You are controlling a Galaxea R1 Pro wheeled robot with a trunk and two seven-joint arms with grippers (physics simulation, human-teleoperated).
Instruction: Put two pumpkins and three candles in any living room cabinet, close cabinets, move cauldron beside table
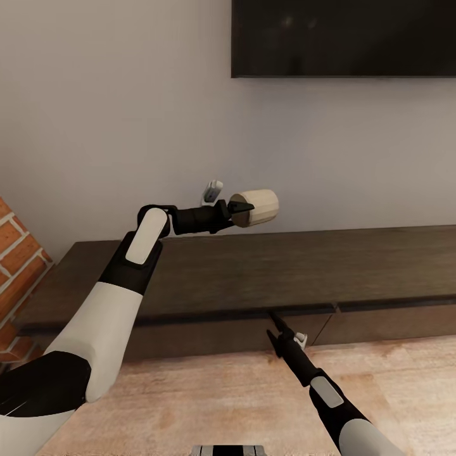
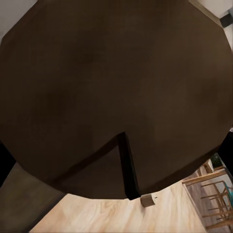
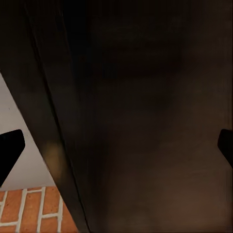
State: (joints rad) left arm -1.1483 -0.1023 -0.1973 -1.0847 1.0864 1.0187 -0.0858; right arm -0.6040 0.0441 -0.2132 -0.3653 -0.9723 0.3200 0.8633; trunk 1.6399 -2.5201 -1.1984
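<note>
My left gripper (image 1: 243, 208) is shut on a pale beige candle (image 1: 261, 208), held on its side in the air above the top of the long dark-brown cabinet (image 1: 285, 266). The left wrist view is mostly filled by the dark, shaded end of that candle. Lower down, my right gripper (image 1: 273, 325) is open at the upper edge of a drawer front, close to it. In the right wrist view its fingertips (image 3: 10, 145) stand wide apart with only the dark cabinet (image 3: 145, 97) wood between them. Pumpkins, cauldron and table are out of view.
A black TV (image 1: 342, 38) hangs on the grey wall above the cabinet. The brick fireplace (image 1: 16, 253) borders the cabinet's left end. Light wood floor (image 1: 209, 392) runs in front of the drawers.
</note>
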